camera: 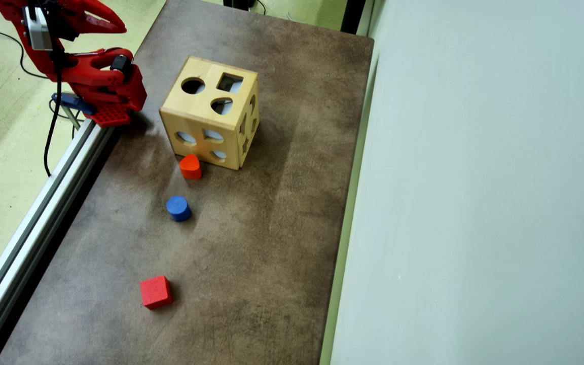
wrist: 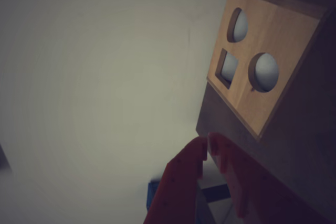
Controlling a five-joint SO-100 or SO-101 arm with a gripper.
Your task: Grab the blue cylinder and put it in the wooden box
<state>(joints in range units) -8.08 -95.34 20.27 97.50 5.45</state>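
Observation:
The blue cylinder (camera: 178, 208) stands upright on the brown table, in front of the wooden box (camera: 202, 104) in the overhead view. It is out of the wrist view. The box sits near the table's far end, with round, square and heart cut-outs in its top. In the wrist view the box (wrist: 286, 30) fills the upper right. My red gripper (camera: 121, 27) is held high at the top left of the overhead view, over the table's left edge and far from the cylinder. In the wrist view the gripper (wrist: 208, 144) has its fingertips touching and holds nothing.
An orange-red heart block (camera: 190, 166) rests against the box's front face. A red cube (camera: 155, 292) lies nearer the front. An aluminium rail (camera: 43, 203) runs along the table's left edge and a pale wall (camera: 474, 203) along its right. A blue clamp (camera: 71, 101) sits at the arm's base.

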